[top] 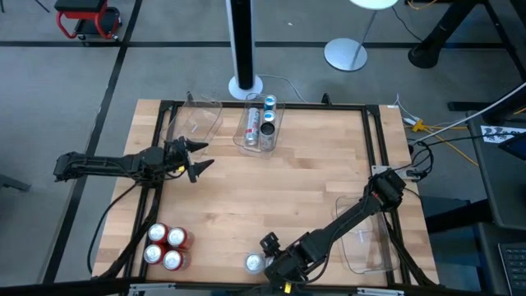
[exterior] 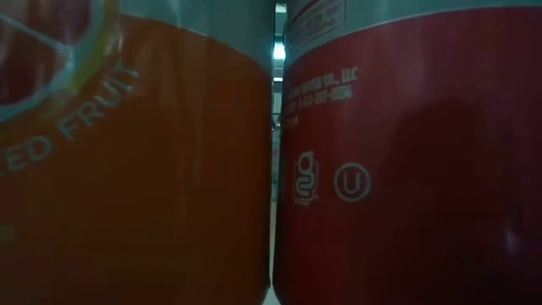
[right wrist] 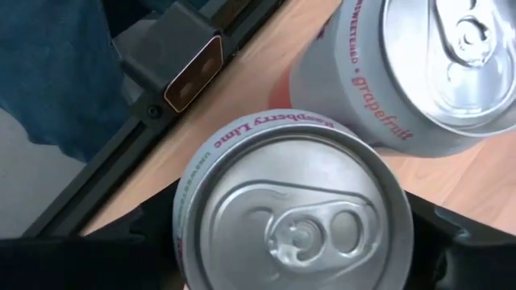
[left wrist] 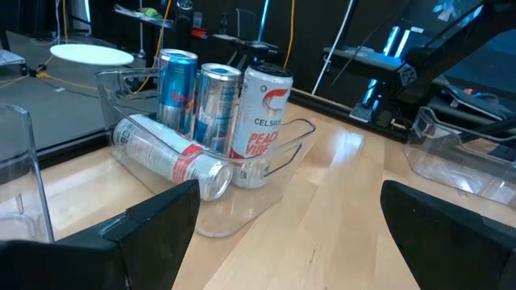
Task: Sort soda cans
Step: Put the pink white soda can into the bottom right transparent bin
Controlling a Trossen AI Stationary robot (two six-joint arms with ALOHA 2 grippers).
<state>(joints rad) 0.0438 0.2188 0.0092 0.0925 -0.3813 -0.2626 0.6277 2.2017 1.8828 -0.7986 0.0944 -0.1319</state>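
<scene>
Wood lies bare across the middle of the table [top: 279, 189], from the left gripper [top: 196, 160] out to the right-hand edge. That gripper hangs released, fingers spread, facing the far bin [left wrist: 242, 205], which holds three upright cans and a fourth lying flat. Four red cans [top: 167, 246] stand bunched at the table's near-left corner. By the near edge, the right gripper [right wrist: 290, 242] sits down around a lime can [right wrist: 290, 209], fingers at either side; grip uncertain. A grapefruit can [right wrist: 427, 64] stands just beside it.
</scene>
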